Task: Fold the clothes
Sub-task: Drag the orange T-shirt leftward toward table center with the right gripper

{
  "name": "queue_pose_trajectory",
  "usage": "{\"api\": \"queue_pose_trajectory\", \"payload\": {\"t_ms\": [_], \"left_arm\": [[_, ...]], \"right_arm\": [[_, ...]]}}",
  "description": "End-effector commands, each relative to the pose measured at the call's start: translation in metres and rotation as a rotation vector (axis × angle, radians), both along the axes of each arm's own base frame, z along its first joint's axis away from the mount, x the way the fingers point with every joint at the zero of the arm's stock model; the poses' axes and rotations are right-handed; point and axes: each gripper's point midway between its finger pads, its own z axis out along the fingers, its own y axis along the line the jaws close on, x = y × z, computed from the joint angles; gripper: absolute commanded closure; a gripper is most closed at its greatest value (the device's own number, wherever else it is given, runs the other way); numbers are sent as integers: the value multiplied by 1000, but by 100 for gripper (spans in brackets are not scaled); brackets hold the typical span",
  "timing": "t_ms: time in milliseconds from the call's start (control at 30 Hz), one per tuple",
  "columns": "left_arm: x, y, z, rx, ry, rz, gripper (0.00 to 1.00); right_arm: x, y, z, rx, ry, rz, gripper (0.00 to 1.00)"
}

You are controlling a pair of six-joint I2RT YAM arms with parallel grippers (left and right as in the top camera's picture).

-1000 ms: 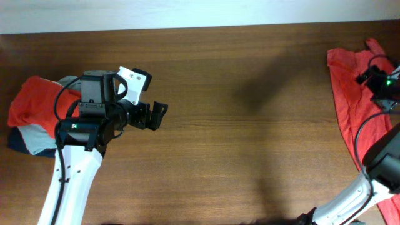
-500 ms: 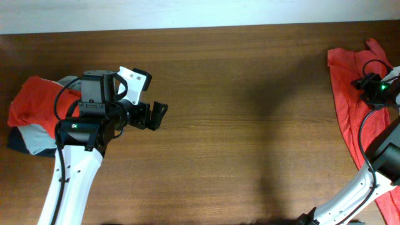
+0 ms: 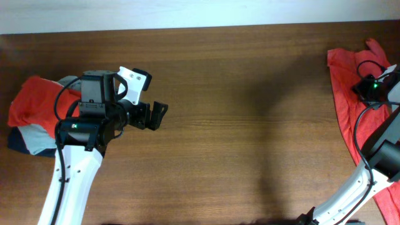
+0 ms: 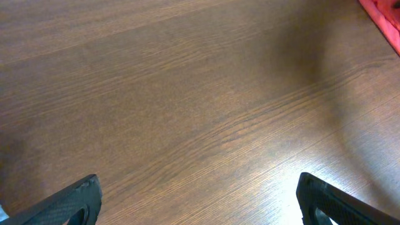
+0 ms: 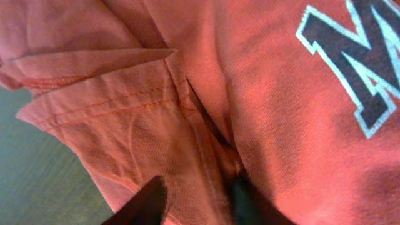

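Observation:
At the table's right edge lies the large orange-red T-shirt (image 3: pixel 342 81), crumpled, with my right gripper (image 3: pixel 369 87) down on it. In the right wrist view the T-shirt (image 5: pixel 250 94) fills the frame, its white-and-dark lettering (image 5: pixel 356 62) at the top right. My right gripper (image 5: pixel 200 203) is closing around a raised ridge of that cloth with its dark fingers. My left gripper (image 3: pixel 159 115) hovers wide open over bare wood left of centre. Its fingers (image 4: pixel 75 200) hold nothing.
A pile of smaller clothes sits at the far left beside the left arm: an orange-red piece (image 3: pixel 34 100) on top, grey-blue (image 3: pixel 37 140) and navy (image 3: pixel 15 142) below. A white wall strip (image 3: pixel 200 12) borders the brown wooden table (image 3: pixel 250 137) at the back.
My right gripper is closing from wide open onto a fold of the T-shirt, and its wrist has shifted slightly over the cloth. The left arm has not moved.

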Motion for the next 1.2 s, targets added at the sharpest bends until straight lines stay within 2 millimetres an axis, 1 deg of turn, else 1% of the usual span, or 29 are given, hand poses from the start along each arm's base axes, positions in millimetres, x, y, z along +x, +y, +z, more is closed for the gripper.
{"api": "queue_pose_trajectory", "payload": {"t_ms": [0, 67, 100, 133, 200, 233, 267, 333, 367, 400, 467, 533, 567, 600, 633, 667, 700, 733, 767, 800, 833, 867, 900, 933, 967, 1033, 1067, 1100, 1167], "left_arm": [[2, -2, 7, -14, -10, -3, 1], [0, -2, 5, -14, 0, -3, 1], [0, -2, 5, -13, 3, -3, 1], [-1, -2, 4, -13, 6, -3, 1], [-1, -2, 4, -13, 8, -3, 1], [-1, -2, 4, -13, 8, -3, 1], [-1, -2, 4, -12, 7, -3, 1], [0, 0, 4, -2, 5, 3, 1], [0, 0, 3, 2, 4, 6, 1], [1, 3, 3, 13, 3, 16, 1], [3, 7, 2, 35, 0, 35, 1], [4, 12, 1, 57, -5, 55, 1], [6, 16, 3, 73, -12, 70, 1], [10, 21, 8, 93, -29, 93, 1], [13, 25, 14, 108, -47, 111, 1], [17, 32, 24, 135, -72, 141, 1], [20, 37, 31, 156, -90, 165, 1], [24, 47, 42, 195, -119, 209, 1], [25, 50, 45, 206, -127, 222, 1], [29, 63, 57, 252, -158, 278, 1], [32, 74, 68, 294, -187, 330, 1], [33, 79, 73, 313, -198, 354, 1], [34, 87, 79, 338, -214, 387, 1], [34, 97, 87, 375, -233, 435, 1], [34, 100, 89, 387, -237, 449, 1], [33, 105, 89, 409, -237, 470, 1], [33, 107, 90, 415, -238, 478, 1], [33, 109, 90, 423, -239, 487, 1], [33, 113, 91, 440, -240, 506, 1]], "right_arm": [[2, 5, -9, -9, 24, 9, 77], [3, 12, -5, 27, 9, 26, 96], [6, 17, 0, 53, -13, 40, 96], [11, 25, 11, 87, -55, 64, 96], [21, 40, 40, 139, -145, 115, 96], [30, 58, 71, 176, -231, 179, 96], [34, 69, 87, 193, -271, 213, 96], [42, 114, 140, 238, -375, 330, 96], [43, 126, 151, 247, -392, 358, 96], [44, 155, 170, 261, -410, 419, 96], [44, 202, 185, 275, -403, 504, 96], [44, 252, 186, 306, -375, 596, 96], [42, 284, 183, 322, -349, 655, 96], [38, 322, 176, 312, -319, 748, 96], [34, 343, 171, 303, -294, 793, 96], [28, 371, 166, 284, -267, 861, 96], [22, 394, 163, 264, -254, 923, 96], [15, 418, 158, 228, -235, 986, 96], [13, 428, 157, 219, -229, 1007, 96], [1, 459, 150, 174, -194, 1069, 96], [-9, 480, 145, 138, -170, 1112, 96], [-16, 494, 142, 114, -155, 1140, 96], [-27, 514, 136, 83, -133, 1184, 96], [-44, 542, 130, 57, -114, 1249, 96], [-52, 554, 129, 56, -112, 1281, 96], [-80, 592, 127, 42, -123, 1415, 96], [-87, 600, 127, 30, -134, 1463, 94], [-100, 613, 126, 7, -149, 1544, 87], [-108, 616, 122, -31, -125, 1558, 81]]}}
